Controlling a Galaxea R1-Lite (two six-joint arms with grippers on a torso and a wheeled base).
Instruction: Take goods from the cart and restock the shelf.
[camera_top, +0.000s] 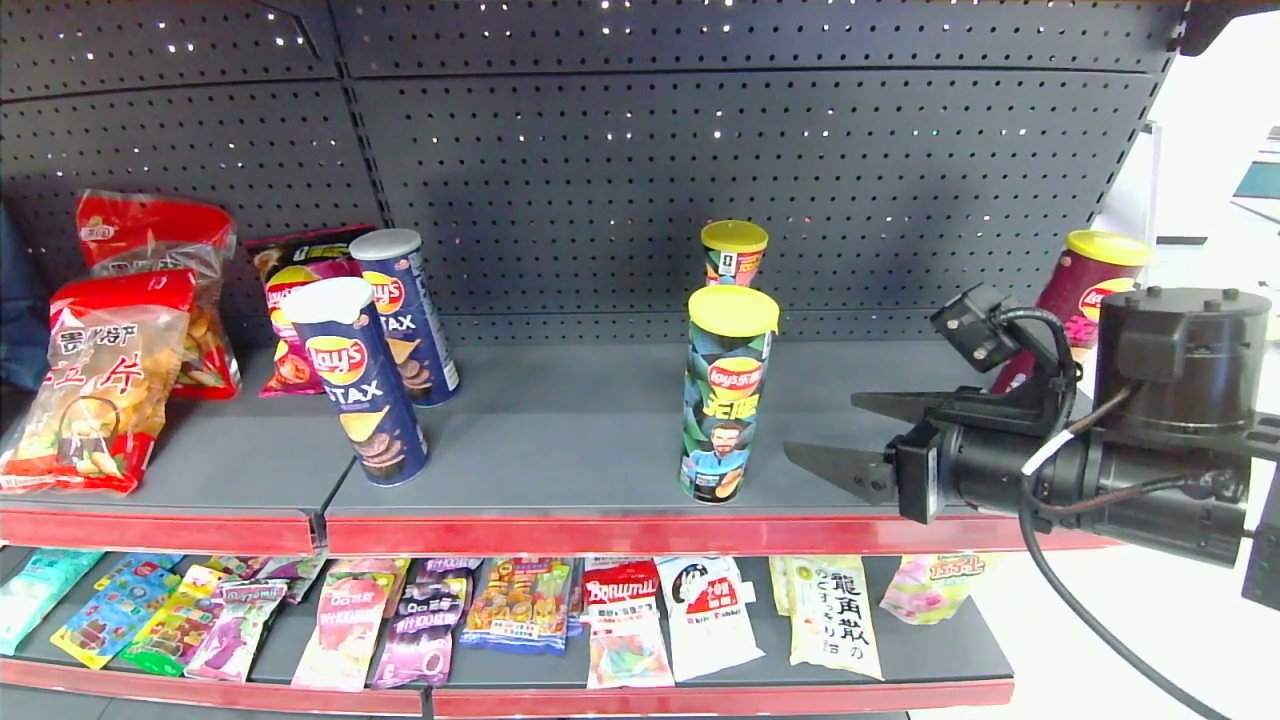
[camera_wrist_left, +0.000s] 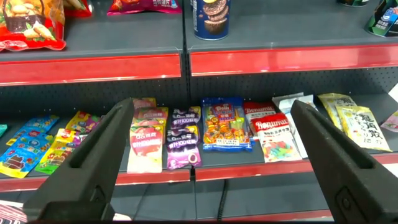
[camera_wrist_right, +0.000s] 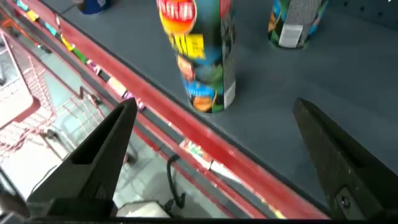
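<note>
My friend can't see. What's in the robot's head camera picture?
The robot's right tool, open and empty, hangs beside a yellow-lidded chip can on the grey shelf. Two blue chip cans and red snack bags stand farther left; candy packets line the shelf below.

Head camera faces the shelf (camera_top: 580, 430) squarely; wrist cameras look closer, sharing its red front edge (camera_wrist_left: 280, 60)

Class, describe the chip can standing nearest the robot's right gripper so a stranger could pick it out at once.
Start at the upper shelf with the red front edge. Near its middle, beside the right gripper, two yellow-lidded cans stand one behind the other. Yours is the front can, near the edge; the rear can stands by the pegboard.
</note>
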